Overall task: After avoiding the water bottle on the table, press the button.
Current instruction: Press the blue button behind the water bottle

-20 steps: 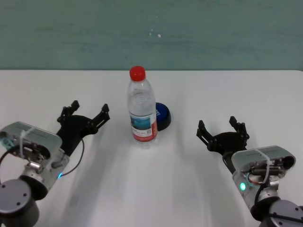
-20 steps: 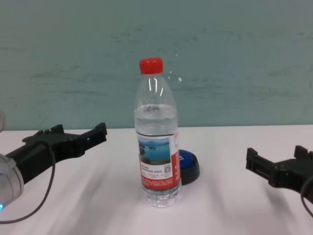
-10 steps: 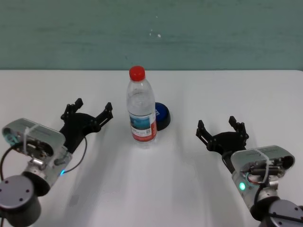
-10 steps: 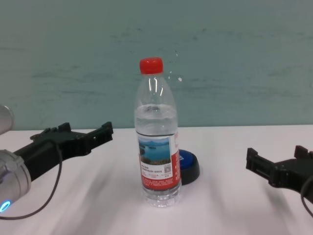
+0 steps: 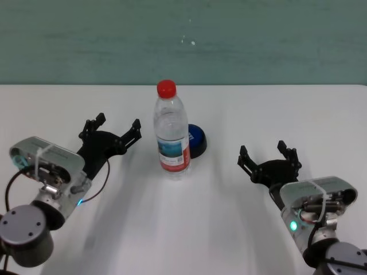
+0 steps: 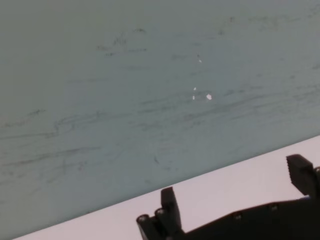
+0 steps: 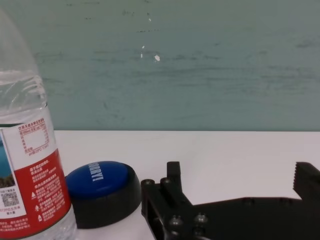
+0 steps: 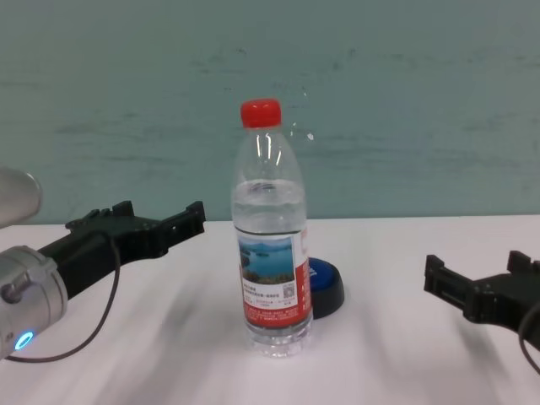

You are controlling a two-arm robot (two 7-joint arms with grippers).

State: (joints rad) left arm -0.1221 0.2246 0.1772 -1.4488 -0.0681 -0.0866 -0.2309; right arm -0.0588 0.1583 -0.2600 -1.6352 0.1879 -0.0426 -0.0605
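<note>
Near the centre of the white worktop (image 5: pixel 189 229) the water bottle (image 5: pixel 171 130) stands upright, red cap on top. The button (image 5: pixel 196 140) sits directly behind it on its far-right side, just beside or touching the bottle's base; contact cannot be confirmed. In the right wrist view, the blue dome (image 7: pixel 99 178) is exposed on the side facing the right hand.

Bare worktop extends on both flanks of the bottle, in front of it, and behind the button up to the far edge, where the worktop meets the teal wall (image 5: pixel 183 40).

The left hand (image 5: pixel 110 127) is left of the bottle, near it but apart, raised above the surface, fingers spread and empty, pointing far-right. Its forearm runs back toward the near-left corner. In the left wrist view, the fingertips (image 6: pixel 169 202) frame the wall and the far edge only.

The right hand (image 5: pixel 268 153) is right of the bottle and well apart from it, nearer than the button, fingers spread and empty, pointing toward the far side
</note>
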